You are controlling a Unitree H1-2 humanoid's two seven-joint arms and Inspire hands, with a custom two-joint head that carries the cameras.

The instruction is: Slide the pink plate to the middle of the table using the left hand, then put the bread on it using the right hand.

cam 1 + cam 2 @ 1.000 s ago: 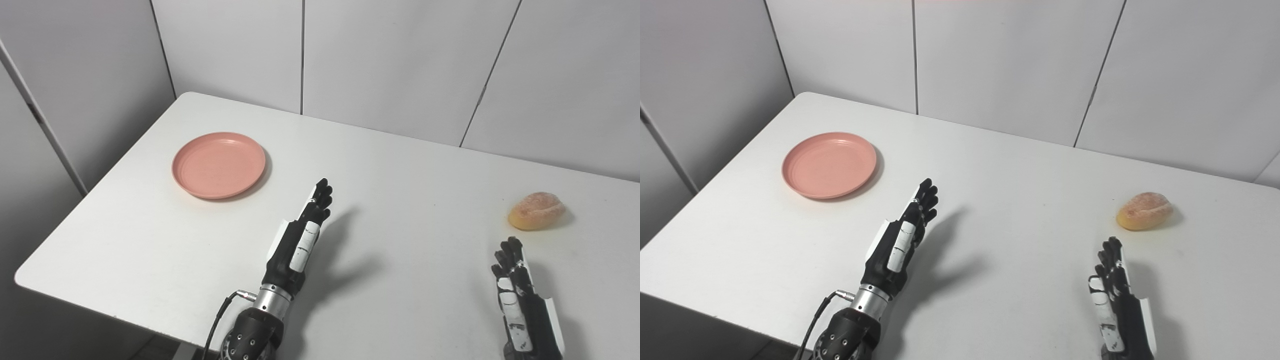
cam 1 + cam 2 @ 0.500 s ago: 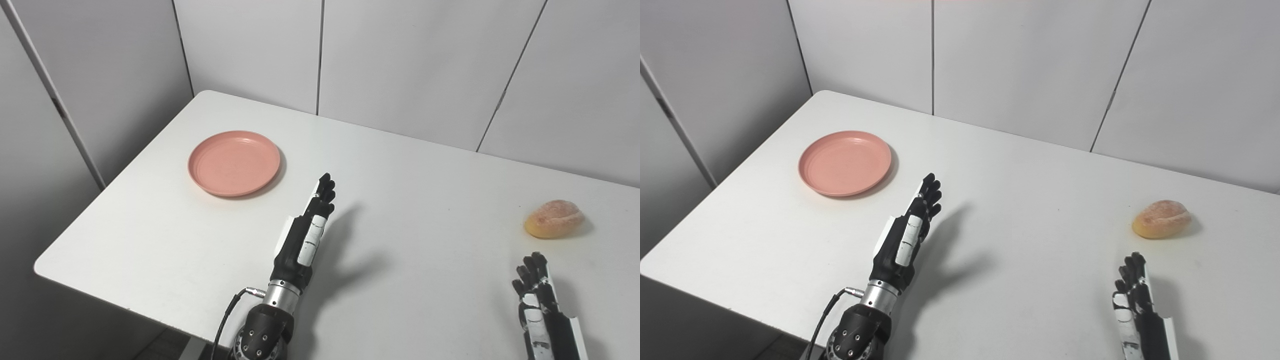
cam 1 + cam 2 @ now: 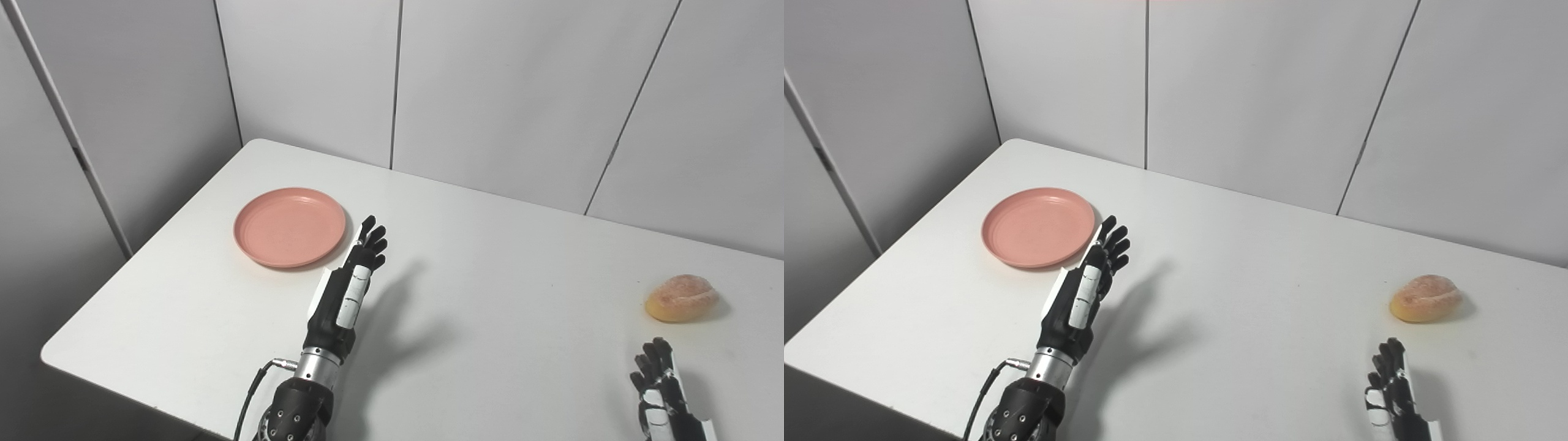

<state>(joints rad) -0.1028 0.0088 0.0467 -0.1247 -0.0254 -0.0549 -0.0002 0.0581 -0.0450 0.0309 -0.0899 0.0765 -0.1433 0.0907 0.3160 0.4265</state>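
Our left hand (image 3: 346, 288), fingers spread and empty, hovers just beside the pink plate (image 3: 290, 227). Our right hand (image 3: 658, 392), apparently spread too though partly cropped, sits near the bread (image 3: 681, 297).

Both hands black w/ white panels: left hand (image 3: 343, 294) has silver wrist, black cable; right hand (image 3: 664, 401).

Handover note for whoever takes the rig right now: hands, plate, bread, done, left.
Left hand: open, raised beside the round pink plate's right rim; contact unclear.
Right hand: open, holding nothing, short of the golden sugared bread roll.
Plate sits at the far left of the white table, bread at the far right.
Done: nothing.
Left: slide plate to the middle, put bread on it.
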